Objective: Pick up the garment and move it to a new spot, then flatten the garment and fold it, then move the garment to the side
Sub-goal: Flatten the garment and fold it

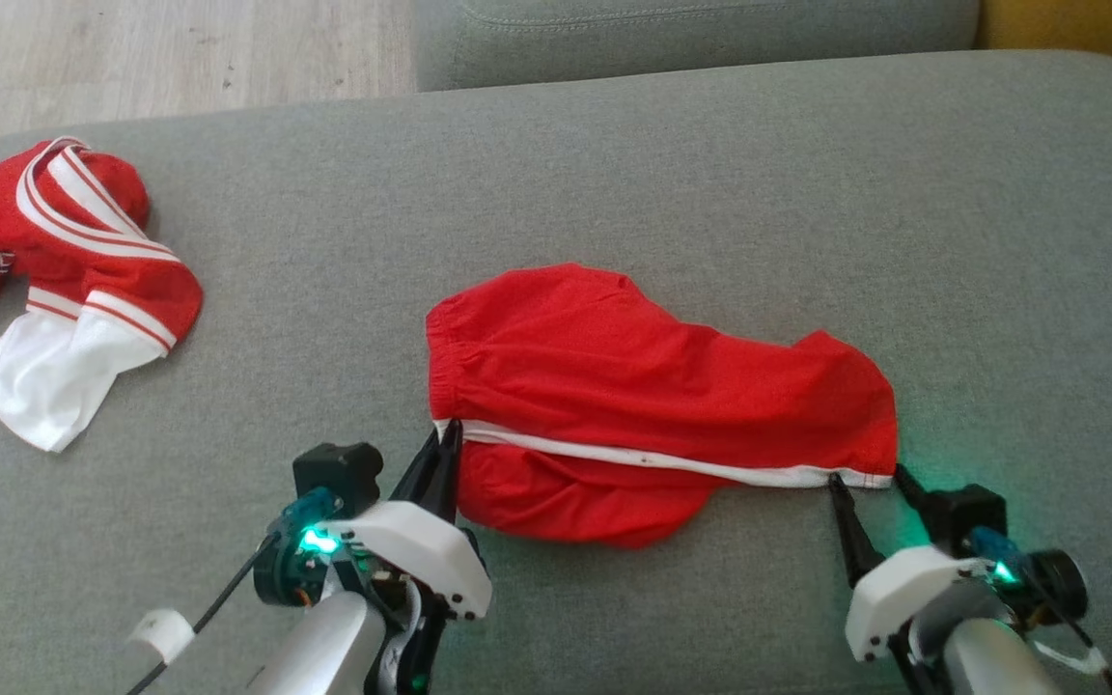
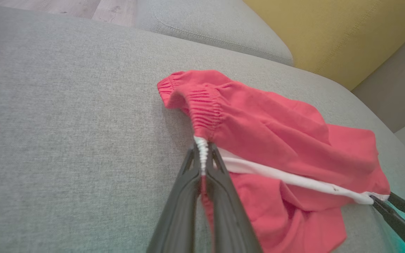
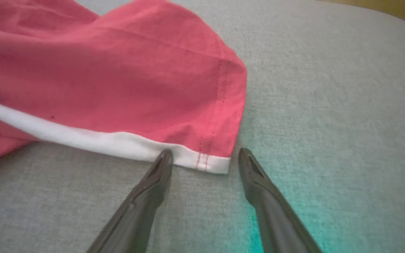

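**Spotter:** Ground first?

**Me:** Broad grey cushion [image 1: 614,174]. The red shorts [image 1: 633,376] lie mid-cushion, just ahead of me. They're rumpled, with the lower leg bunched under the white stripe [image 1: 653,458]. A red-and-white jersey [image 1: 64,270] sits well apart at my far left. Not my concern.

**Spotter:** Grippers?

**Me:** Left gripper [image 2: 202,165] is pinched tight on the waistband [image 2: 202,109] end, where the stripe starts. Right gripper [image 3: 205,154] has its jaws wide apart, tips down at the cushion either side of the hem corner [image 3: 213,163]. Nothing held there.

**Spotter:** Step?

**Me:** Flattening, I judge: I'm taking both ends of the stripe edge. Next, the right jaws need to close on that corner and catch cloth, not just cushion. Then both arms lift and draw apart so the bunched leg drops out flat. Risk: the thin hem slips free.
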